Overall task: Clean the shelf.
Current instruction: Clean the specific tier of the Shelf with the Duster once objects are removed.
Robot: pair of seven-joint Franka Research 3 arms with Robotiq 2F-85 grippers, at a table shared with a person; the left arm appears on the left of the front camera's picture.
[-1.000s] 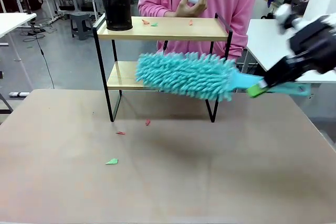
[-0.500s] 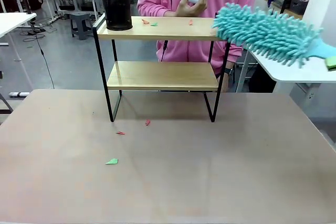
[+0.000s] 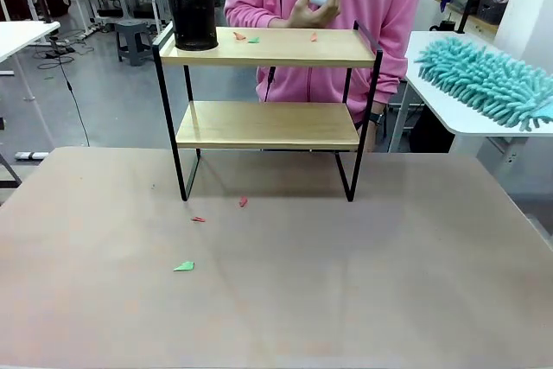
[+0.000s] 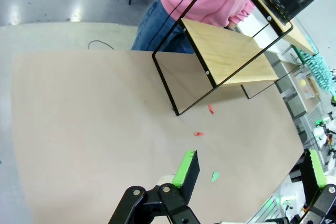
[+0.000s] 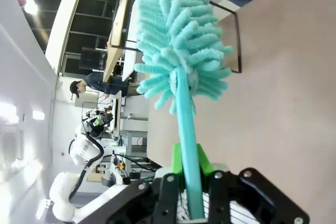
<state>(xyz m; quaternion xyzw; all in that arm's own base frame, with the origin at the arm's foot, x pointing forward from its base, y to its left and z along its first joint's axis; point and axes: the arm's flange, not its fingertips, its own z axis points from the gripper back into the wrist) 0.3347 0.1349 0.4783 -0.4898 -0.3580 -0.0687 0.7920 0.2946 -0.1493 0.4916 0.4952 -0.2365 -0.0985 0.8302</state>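
Since a second earlier, my duster (image 3: 488, 79) had swung from before the lower board up past the desk's right edge. On the desk (image 3: 363, 300) the shelf (image 3: 268, 84) stood mid far edge, with a black mesh cup (image 3: 192, 15) at its top board's left end and paper scraps (image 3: 252, 39) near that board's middle. My right pincer (image 5: 190, 170) was clenched on the duster's handle; my left pincer (image 4: 251, 165) hung released above the desk. To sweep well, I judged, the head should come in level over the top board, clear of the cup.
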